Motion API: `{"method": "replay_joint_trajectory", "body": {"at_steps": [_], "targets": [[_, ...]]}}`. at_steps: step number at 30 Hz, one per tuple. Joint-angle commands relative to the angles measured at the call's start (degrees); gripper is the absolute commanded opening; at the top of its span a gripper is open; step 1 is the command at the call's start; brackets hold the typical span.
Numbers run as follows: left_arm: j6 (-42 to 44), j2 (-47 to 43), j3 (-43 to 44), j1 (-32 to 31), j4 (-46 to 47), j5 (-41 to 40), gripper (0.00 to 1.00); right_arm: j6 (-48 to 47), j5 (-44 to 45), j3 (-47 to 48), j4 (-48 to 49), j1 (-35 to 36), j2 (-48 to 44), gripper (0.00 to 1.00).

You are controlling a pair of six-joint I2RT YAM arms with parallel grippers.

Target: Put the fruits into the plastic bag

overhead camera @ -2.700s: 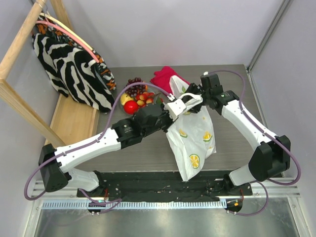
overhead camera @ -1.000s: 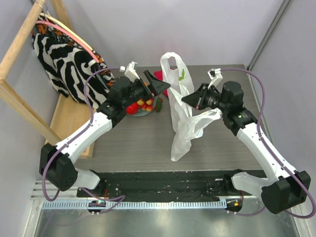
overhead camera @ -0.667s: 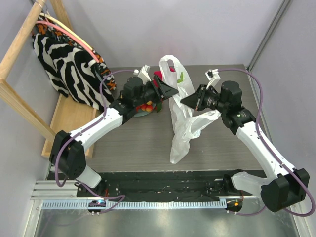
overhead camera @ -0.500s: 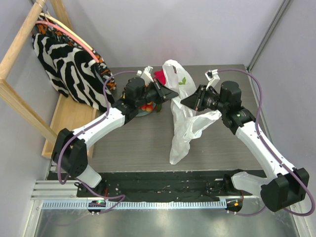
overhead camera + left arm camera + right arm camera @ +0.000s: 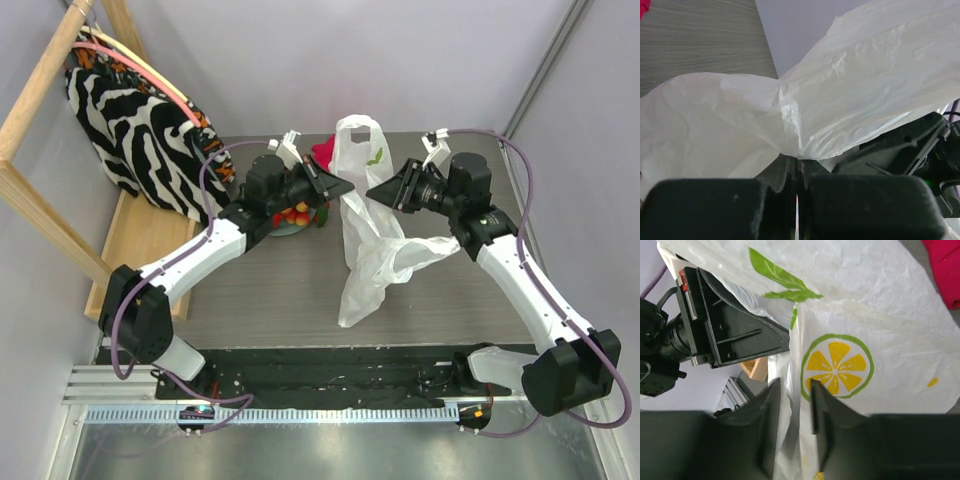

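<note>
The left gripper (image 5: 797, 165) is clenching a fold of the thin, crinkly, white lemon-printed plastic bag (image 5: 365, 250), keeping its top raised over the grey table (image 5: 270, 300). The right gripper (image 5: 792, 390) is standing parted against the bag's opposite side. The small assorted fruits (image 5: 295, 213) are lying just beside the bag, under the left gripper.

Item: plastic bag (image 5: 368, 235), white with a green leaf print, raised over the table (image 5: 260, 290), one handle loop standing on top, body hanging crumpled.

Item: my left gripper (image 5: 343, 186), pinched onto the bag's left edge below the loop.

Item: my right gripper (image 5: 372, 190), pointing at the same spot from the opposite side, tip at the film.

Item: fruits (image 5: 293, 212), red and yellow, on a grey plate (image 5: 285, 229), mostly under my left wrist.

Item: red cloth (image 5: 324, 152), behind the bag.

Item: zebra-striped bag (image 5: 135, 120), hung on a wooden frame (image 5: 35, 95), far left.
</note>
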Motion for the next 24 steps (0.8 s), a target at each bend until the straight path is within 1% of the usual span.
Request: {"method": "replay_joint_trajectory", "body": {"at_steps": [1,2,4,5,9,10,12,13,14,15,17,22,24], "targets": [[2.66,-3.48,0.42,0.53,0.21,0.31,0.0,3.33,-0.19,2.65,3.81,-1.37,-0.64,0.11],[2.75,-3.65,0.24,1.05,-0.23,0.22,0.0,3.42,-0.1,2.47,3.81,-1.55,-0.72,0.06],[2.84,-4.18,-0.54,1.85,-0.41,0.4,0.0,3.25,0.17,2.56,3.9,-2.43,-0.99,0.01],[3.02,-4.88,-0.81,2.98,-0.67,0.66,0.0,2.9,0.52,2.64,3.72,-2.95,-1.25,0.01],[5.47,-7.34,-1.78,7.73,-4.18,3.2,0.0,-1.49,4.2,4.92,-2.85,-8.3,-2.39,0.01],[8.09,-7.78,-1.43,8.52,-5.49,3.91,0.0,-2.28,4.65,6.32,-3.65,-11.54,-2.57,0.01],[11.61,-8.92,-0.47,10.63,-11.29,5.32,0.0,-4.74,5.61,8.08,-6.19,-13.93,-3.01,0.01],[13.37,-9.1,0.15,11.07,-13.92,5.58,0.0,-5.97,6.49,10.62,-7.51,-14.73,-2.84,0.01],[17.65,-9.28,1.81,11.78,-18.9,5.58,0.0,-9.2,8.93,12.21,-9.09,-14.82,-2.23,0.01],[19.52,-9.37,2.69,12.04,-21.3,5.5,0.0,-10.71,9.83,13.7,-11.37,-14.82,-1.96,0.01],[23.73,-9.28,4.27,12.48,-26.66,5.23,0.0,-12.74,11.76,16.52,-12.53,-14.82,-1.52,0.01],[26.31,-7.97,6.83,12.92,-29.94,5.41,0.0,-17.66,15.19,20.3,-15.87,-14.82,-1.16,0.01],[25.18,-7.26,6.75,12.93,-28.81,6.89,0.0,-18.11,13.63,20.4,-16.14,-14.74,-1.34,0.01]]}}
